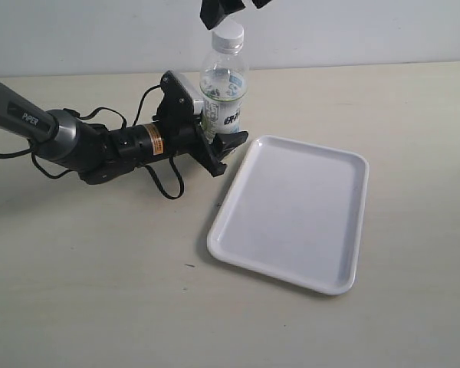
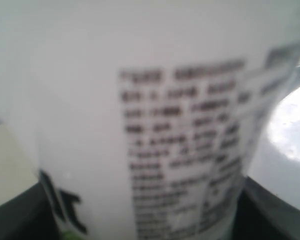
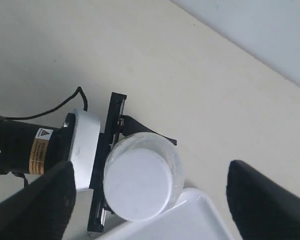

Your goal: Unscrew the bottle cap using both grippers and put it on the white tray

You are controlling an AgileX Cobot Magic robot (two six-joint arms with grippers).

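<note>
The bottle (image 1: 224, 90) stands upright at the tray's far left corner, with the white bottle cap (image 1: 230, 34) on its neck. My left gripper (image 1: 219, 132) lies low on the table and is shut on the bottle's lower body. In the left wrist view the blurred label (image 2: 180, 145) fills the picture. My right gripper (image 1: 231, 9) hangs open just above the cap. In the right wrist view its two black fingertips (image 3: 35, 205) stand wide apart on either side of the cap (image 3: 137, 185), touching nothing.
The white tray (image 1: 295, 211) lies flat to the right of the bottle, with its far left corner (image 3: 190, 220) close beside the bottle. The left arm and its cables (image 1: 84, 142) stretch across the table to the left. A pale wall rises behind the table.
</note>
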